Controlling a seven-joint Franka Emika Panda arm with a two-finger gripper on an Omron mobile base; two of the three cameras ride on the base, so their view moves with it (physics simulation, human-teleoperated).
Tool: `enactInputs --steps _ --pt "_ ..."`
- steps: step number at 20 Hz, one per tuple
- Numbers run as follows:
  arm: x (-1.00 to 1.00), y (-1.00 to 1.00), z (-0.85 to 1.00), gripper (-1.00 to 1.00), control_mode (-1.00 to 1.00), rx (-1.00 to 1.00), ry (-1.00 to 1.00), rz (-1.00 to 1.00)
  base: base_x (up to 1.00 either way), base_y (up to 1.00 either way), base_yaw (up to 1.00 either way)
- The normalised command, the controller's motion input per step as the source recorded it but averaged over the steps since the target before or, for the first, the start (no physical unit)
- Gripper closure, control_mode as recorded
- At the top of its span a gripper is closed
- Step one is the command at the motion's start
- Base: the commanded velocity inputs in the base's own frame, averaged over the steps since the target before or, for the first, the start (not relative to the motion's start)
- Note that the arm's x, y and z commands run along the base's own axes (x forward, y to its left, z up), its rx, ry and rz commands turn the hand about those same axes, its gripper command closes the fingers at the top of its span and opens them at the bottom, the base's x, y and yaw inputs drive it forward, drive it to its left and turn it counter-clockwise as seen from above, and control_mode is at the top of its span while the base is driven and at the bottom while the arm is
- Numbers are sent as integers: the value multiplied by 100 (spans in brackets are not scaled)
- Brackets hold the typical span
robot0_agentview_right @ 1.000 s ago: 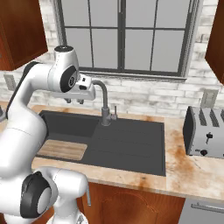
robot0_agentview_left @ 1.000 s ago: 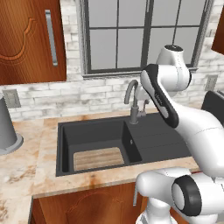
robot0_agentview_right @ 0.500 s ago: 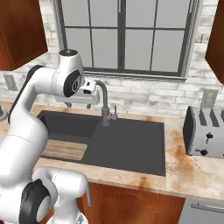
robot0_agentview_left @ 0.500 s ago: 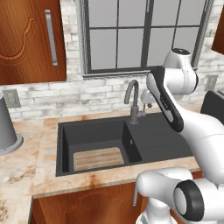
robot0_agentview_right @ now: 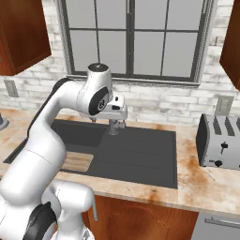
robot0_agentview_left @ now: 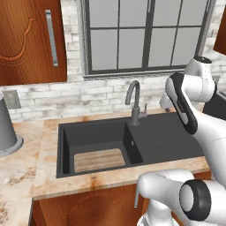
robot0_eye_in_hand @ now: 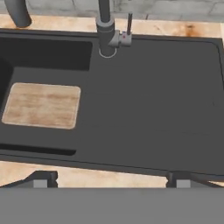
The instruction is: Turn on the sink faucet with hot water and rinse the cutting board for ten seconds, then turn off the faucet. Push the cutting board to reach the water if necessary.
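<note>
Above the drainboard side of the sink (robot0_eye_in_hand: 175,109), my pincer (robot0_eye_in_hand: 111,179) hangs with its fingertips spread wide apart and nothing between them. Down in the deep basin the cutting board (robot0_eye_in_hand: 41,105) lies flat on the floor, well apart from the sink faucet (robot0_eye_in_hand: 107,30), whose side lever stands upright.

You have the sink faucet (robot0_agentview_left: 133,100), a dark grey gooseneck, standing upright at the back rim of the sink (robot0_agentview_left: 167,137), spout curving toward the deep basin. Its small side lever (robot0_eye_in_hand: 129,27) stands upright. The cutting board (robot0_agentview_left: 99,159), light tan with fine grain stripes, lies flat on the basin floor toward the front. The charcoal drainboard lies beside it.
</note>
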Motion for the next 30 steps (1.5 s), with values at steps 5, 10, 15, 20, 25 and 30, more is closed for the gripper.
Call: enactInputs --steps 5,10,15,20,25,30 --pt "1 -42 -33 -100 -100 1 -27 0 0 0 0" --pt "1 -34 -32 -100 -100 4 -40 0 0 0 0" --pt "1 -29 -27 -100 -100 3 -38 0 0 0 0" --pt "7 -29 -3 -100 -100 9 -27 0 0 0 0" --pt "21 -19 0 -100 -100 9 -25 0 0 0 0" --pt "33 -6 0 -100 -100 10 -21 0 0 0 0"
